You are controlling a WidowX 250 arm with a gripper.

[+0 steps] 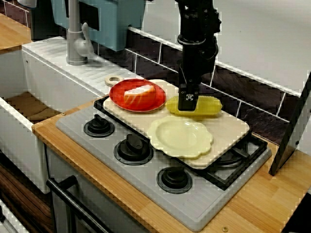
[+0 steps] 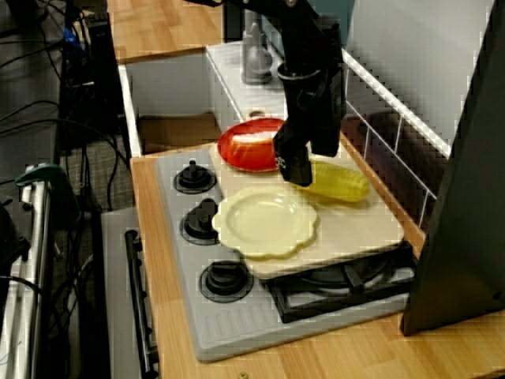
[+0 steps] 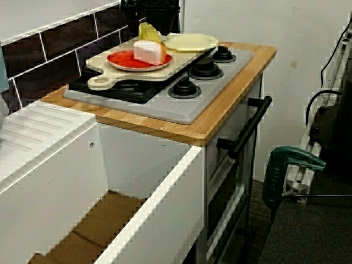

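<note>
Front-on view of the hob: the corn cob (image 1: 208,105) lies on the cutting board (image 1: 228,127), along the board's back edge. The gripper (image 1: 188,102) stands upright over the end of the cob nearer the red plate (image 1: 113,94), with one black finger down across the cob's near side. The other finger is hidden, so it cannot be told whether the pincer is clamped on the cob or only straddling it. The red plate sits on the board's handle end, just beside the cob, and carries a pale wedge (image 1: 139,91). A scalloped cream plate (image 1: 180,136) sits at the board's front edge, bare. The board itself rests across the burners of the grey hob (image 1: 146,171). A tap (image 1: 75,41) stands well beyond the board's handle end.
</note>
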